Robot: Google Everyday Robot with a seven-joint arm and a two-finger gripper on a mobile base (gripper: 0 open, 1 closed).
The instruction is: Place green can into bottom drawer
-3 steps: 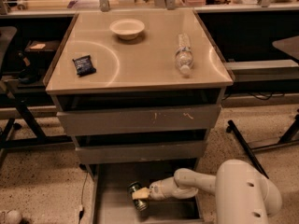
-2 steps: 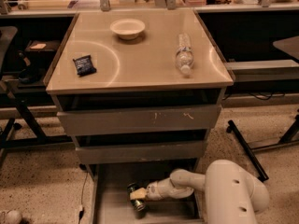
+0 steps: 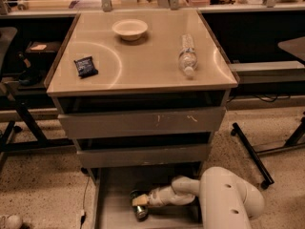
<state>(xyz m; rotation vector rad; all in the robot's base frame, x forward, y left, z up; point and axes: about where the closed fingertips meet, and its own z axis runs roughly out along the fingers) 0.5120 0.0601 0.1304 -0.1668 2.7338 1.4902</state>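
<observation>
The bottom drawer [image 3: 114, 209] is pulled out below the cabinet, its flat grey floor showing. The green can [image 3: 139, 209] lies low inside it, near the middle, dark with a silvery end. My gripper [image 3: 140, 202] reaches into the drawer from the right on the white arm [image 3: 176, 192] and sits right at the can, its tan fingertip against it. The big white arm housing [image 3: 228, 202] fills the lower right.
The two upper grey drawers [image 3: 143, 123] are closed above. On the cabinet top are a white bowl [image 3: 129, 29], a clear water bottle [image 3: 188, 56] and a dark blue snack packet [image 3: 86, 66]. Black table legs [image 3: 250, 151] stand at the right, a chair base at the left.
The arm has pushed further down and left into the drawer, and the can has gone lower with the gripper, close to the drawer floor.
</observation>
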